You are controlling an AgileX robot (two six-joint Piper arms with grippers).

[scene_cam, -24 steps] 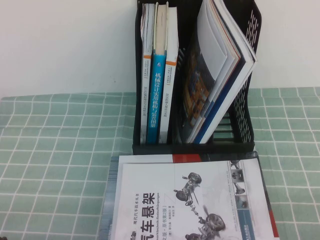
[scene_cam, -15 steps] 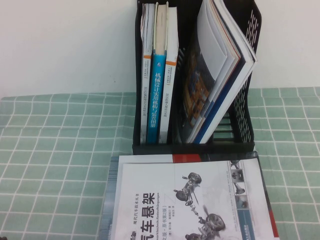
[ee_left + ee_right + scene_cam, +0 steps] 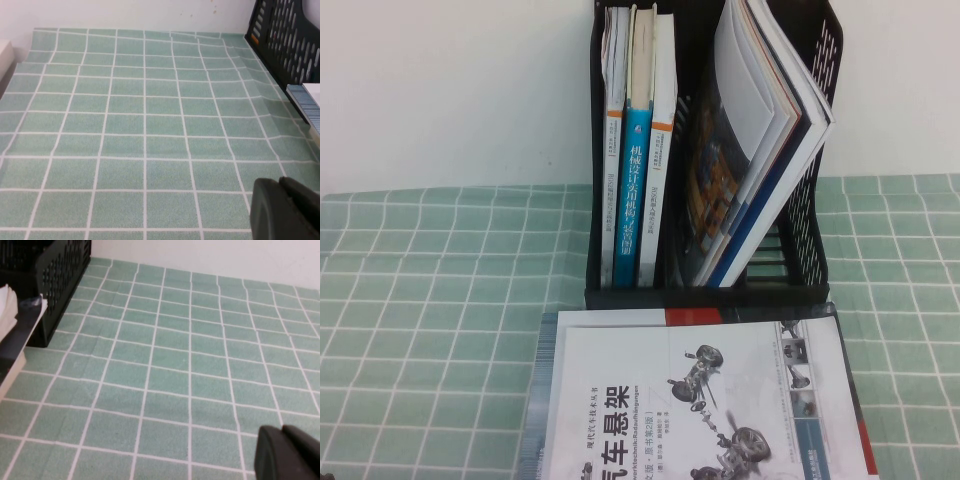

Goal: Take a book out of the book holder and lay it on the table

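Note:
The black book holder [image 3: 812, 225] stands at the back of the table [image 3: 430, 300]. Its left compartment holds upright books, among them a blue-spined one [image 3: 634, 190]. Several thin books [image 3: 760, 130] lean in its right compartment. The cover with the dark-suited man does not show, so I cannot tell which of them is the book. My left gripper [image 3: 280, 182] hovers shut and empty over the cloth, left of the holder [image 3: 287, 35]. My right gripper [image 3: 281, 429] hovers shut and empty over the cloth, right of the holder [image 3: 60, 270]. Neither gripper shows in the high view.
A stack of books lies flat in front of the holder, topped by a white book with a grey car-suspension drawing [image 3: 700, 400]. Its edge shows in the left wrist view [image 3: 305, 100] and the right wrist view [image 3: 12, 340]. Open cloth lies on both sides.

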